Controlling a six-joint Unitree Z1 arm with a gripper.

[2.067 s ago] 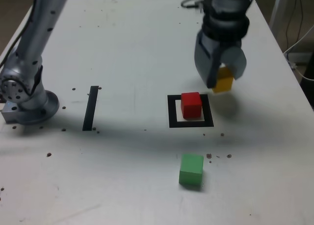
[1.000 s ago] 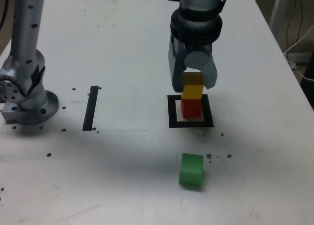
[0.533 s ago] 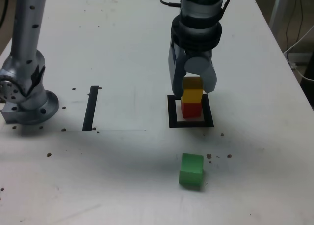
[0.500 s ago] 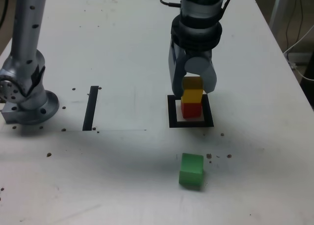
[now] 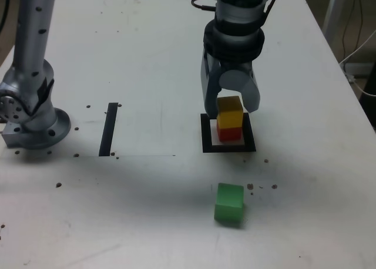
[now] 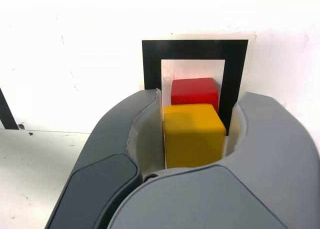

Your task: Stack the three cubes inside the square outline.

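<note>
White desk, exterior view, left to right. Black strip: left of centre, unused. Square outline: right of centre, holding red cube with yellow cube stacked on it. Claw: straddling the yellow cube, jaws slightly apart, a gap showing on one side in the wrist view; grip appears released. Green cube: near side, loose, unstacked. Risk: a jaw dragging on withdrawal could shift or topple the yellow cube.

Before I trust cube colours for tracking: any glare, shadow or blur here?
Exterior view: sharp; a soft shadow crosses the table but the green cube stays vivid. Wrist view: table washed out white, yellow cube and red cube crisp.
</note>
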